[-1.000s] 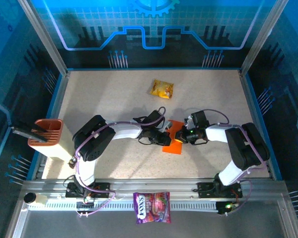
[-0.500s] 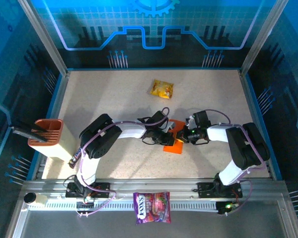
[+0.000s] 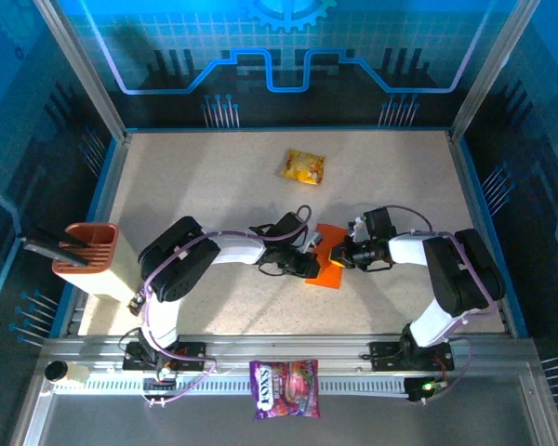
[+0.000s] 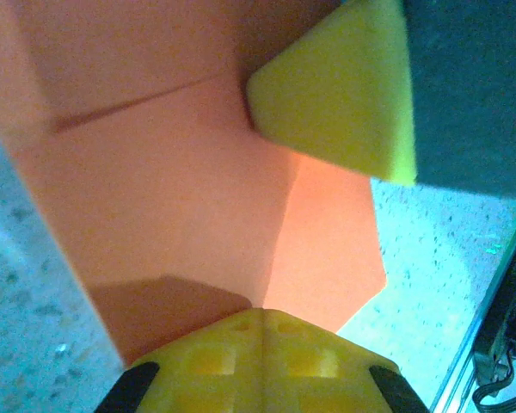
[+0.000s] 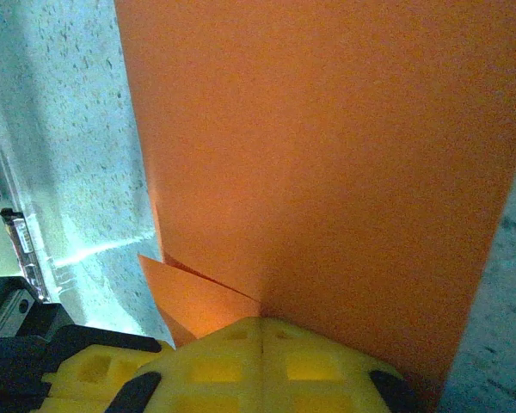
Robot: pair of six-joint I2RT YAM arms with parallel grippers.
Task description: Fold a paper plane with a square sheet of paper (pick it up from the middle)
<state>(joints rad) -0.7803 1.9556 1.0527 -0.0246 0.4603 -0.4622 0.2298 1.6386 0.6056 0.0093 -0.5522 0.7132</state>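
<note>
The square sheet of paper (image 3: 326, 272) lies partly folded on the speckled table (image 3: 205, 186), between the two arms. My left gripper (image 3: 309, 265) is shut, its tip down on the paper's left side. In the left wrist view a crease in the paper (image 4: 172, 189) runs straight to my joined fingertips (image 4: 262, 311), and the other arm's yellow finger (image 4: 344, 95) touches the sheet further on. My right gripper (image 3: 340, 254) is shut too and rests on the paper's right edge. In the right wrist view, flap edges of the paper (image 5: 327, 155) meet at its tip (image 5: 261, 320). No paper plane shape shows.
A glossy yellow snack packet (image 3: 302, 167) lies at the back of the table. A purple printed bag (image 3: 285, 388) sits on the front rail. A brown slotted holder (image 3: 86, 243) stands on a beige block at the left edge. Blue walls surround the table.
My left gripper slid right over the paper, then drew back left. More of the sheet's upper flap now shows. The right gripper has stayed nearly still.
</note>
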